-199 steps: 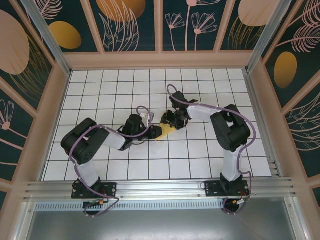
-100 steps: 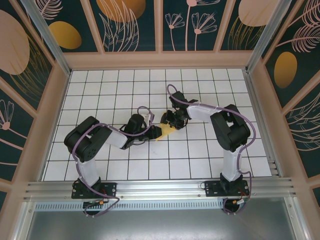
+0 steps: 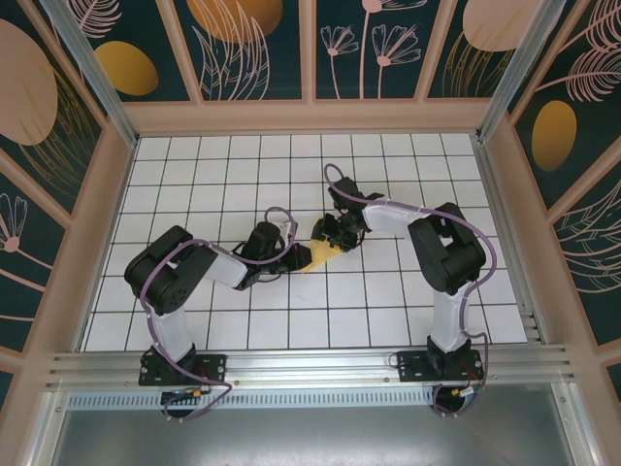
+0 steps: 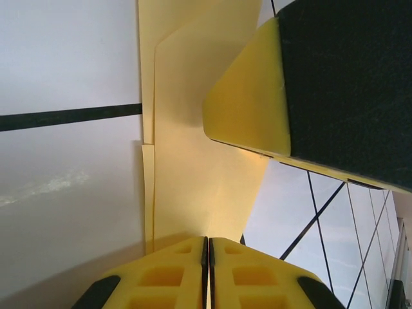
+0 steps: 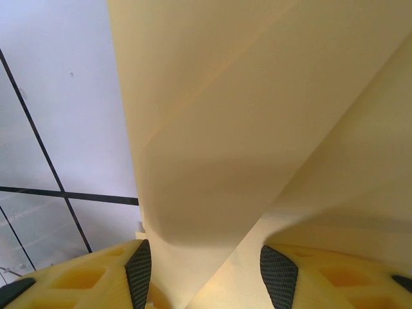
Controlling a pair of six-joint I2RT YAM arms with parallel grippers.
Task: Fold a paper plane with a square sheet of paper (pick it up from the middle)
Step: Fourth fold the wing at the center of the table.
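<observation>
The sheet of paper (image 3: 322, 255) is folded into a narrow, pale-yellow creased shape with angled edges, lying mid-table between both grippers. My left gripper (image 3: 299, 258) comes at it from the left. In the left wrist view its yellow fingers (image 4: 174, 277) are pressed together, and the paper (image 4: 199, 167) runs out from between their tips. My right gripper (image 3: 330, 239) sits over the paper's far end, its finger (image 4: 251, 96) showing above the sheet. Its jaws (image 5: 208, 273) stand open, with raised layers of paper (image 5: 244, 129) between the dark pads (image 5: 138, 270).
The white gridded floor (image 3: 243, 175) is walled by a tan frame (image 3: 310, 116) on three sides. A metal rail (image 3: 310, 364) with both arm bases runs along the near edge.
The left arm's elbow shifted slightly to the right a second ago and has held since. The paper and both grippers stay where they were.
</observation>
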